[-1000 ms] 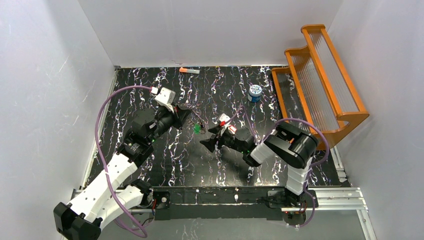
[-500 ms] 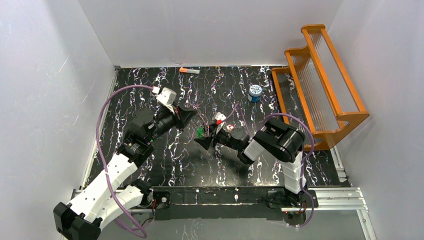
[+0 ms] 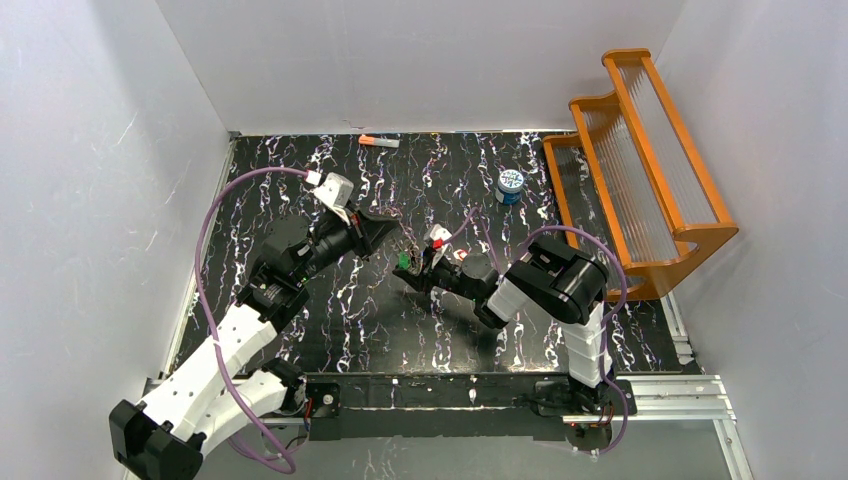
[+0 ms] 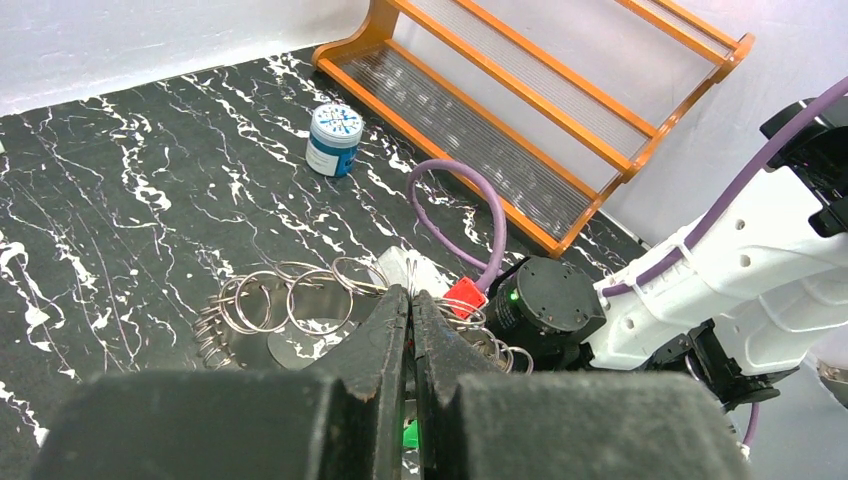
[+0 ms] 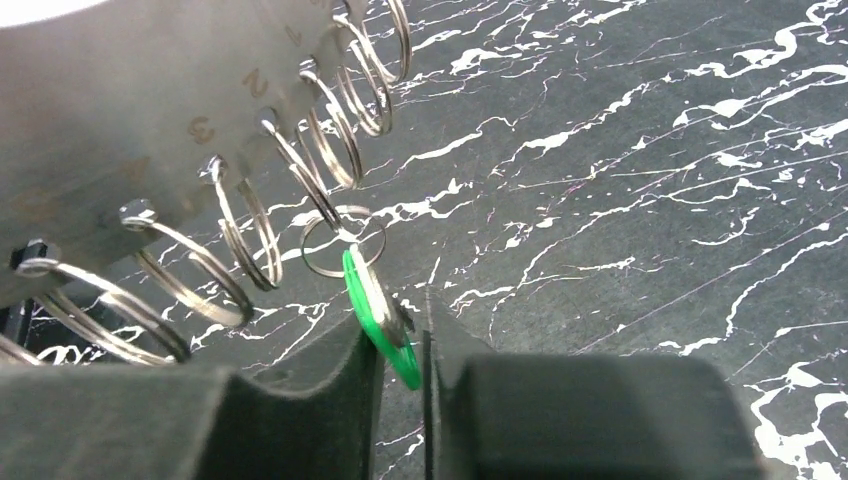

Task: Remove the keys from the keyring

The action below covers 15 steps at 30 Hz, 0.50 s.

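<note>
My left gripper [image 3: 392,234] is shut on the keyring [image 3: 410,246] and holds it above the table. The keyring is a flat grey metal plate [image 5: 150,110] with several wire split rings along its edge. In the left wrist view the rings [image 4: 290,300] fan out past my shut left gripper [image 4: 411,295]. A green key [image 5: 378,310] hangs from one small ring. My right gripper [image 5: 400,345] has closed narrowly round it, with the key tilted between the pads. From above, the green key [image 3: 402,262] sits at my right gripper [image 3: 410,272]. No other keys show.
A blue-and-white canister [image 3: 510,185] stands at the back right, beside an orange wooden rack [image 3: 640,160]. An orange-and-grey stick [image 3: 379,142] lies by the back wall. White walls close in the left, back and right sides of the black marbled table [image 3: 330,320].
My right gripper moved left up to the keyring and its jaws closed from wide to narrow round the green key. My left gripper shifted slightly right, still shut.
</note>
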Motion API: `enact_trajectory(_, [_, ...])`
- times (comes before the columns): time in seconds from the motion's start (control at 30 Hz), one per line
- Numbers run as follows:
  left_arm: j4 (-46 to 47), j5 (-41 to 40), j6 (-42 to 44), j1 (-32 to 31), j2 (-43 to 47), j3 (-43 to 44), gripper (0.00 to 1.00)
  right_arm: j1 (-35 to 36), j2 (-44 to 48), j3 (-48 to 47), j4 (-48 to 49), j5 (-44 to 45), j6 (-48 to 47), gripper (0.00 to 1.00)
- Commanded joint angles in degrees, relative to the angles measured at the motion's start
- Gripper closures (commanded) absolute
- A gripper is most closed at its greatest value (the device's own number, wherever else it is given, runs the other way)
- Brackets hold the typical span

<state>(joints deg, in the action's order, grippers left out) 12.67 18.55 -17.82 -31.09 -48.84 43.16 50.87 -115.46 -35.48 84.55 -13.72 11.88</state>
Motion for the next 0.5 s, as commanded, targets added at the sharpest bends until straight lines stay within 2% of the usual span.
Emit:
enact_trajectory(0.0, [3.14,0.63,-0.31,0.58,0.41,1.18,1.00,0.17,0.09,-0.69,9.63,-0.43,-0.58,0.81])
enact_trajectory(0.03, [2.89,0.35,-0.09,0.64,0.41,1.27,1.00,0.18,0.25,-0.51,9.46,-0.42,-0.57,0.88])
enact_trajectory(0.13, [1.64,-1.23,0.72,0.89,0.65,1.52,1.00,0.19,0.99,0.73,9.09,-0.31,-0.54,0.99])
enact_trajectory(0.3, [-0.50,-4.91,2.16,1.59,0.94,1.52,1.00,0.16,4.85,3.66,3.41,-0.19,-1.31,0.99])
enact_trajectory(0.47, [-1.36,-7.80,2.31,1.91,0.52,0.74,0.98,0.15,12.70,5.94,-11.39,-0.50,-3.56,0.99])
